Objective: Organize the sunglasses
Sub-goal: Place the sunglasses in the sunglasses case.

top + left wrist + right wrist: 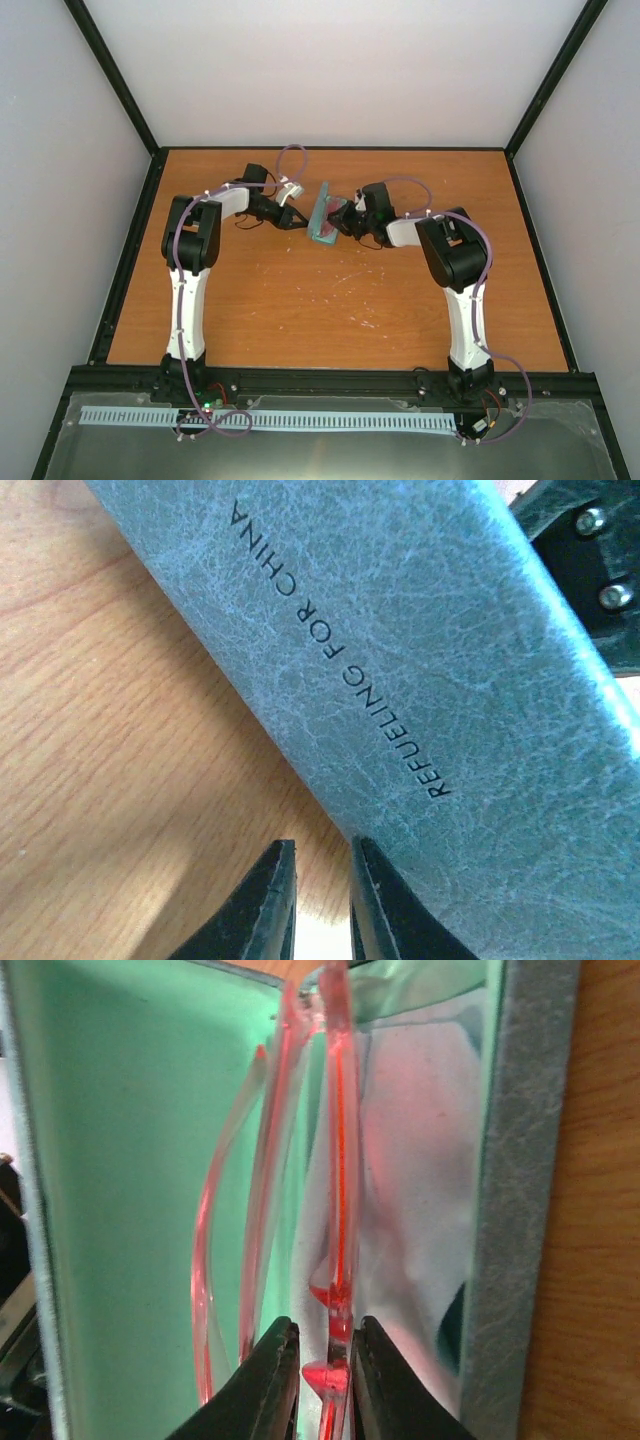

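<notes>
The grey-blue case [322, 222] stands open at the middle back of the table, its green lining [120, 1160] facing my right wrist camera. The red-pink sunglasses [338, 1210] sit folded inside it against a pale cloth [420, 1160]. My right gripper [325, 1360] reaches into the case from the right, jaws part open around the sunglasses' frame near the bridge. My left gripper [322, 880] is at the case's outer lettered side [420, 650]. Its jaws are all but shut with nothing between them, and one finger [385, 900] rests against the case.
The wooden table [330, 300] is walled by black rails and white panels. Both arms meet at the case from either side, elbows raised. The right gripper's black body [590, 570] shows beyond the case edge in the left wrist view.
</notes>
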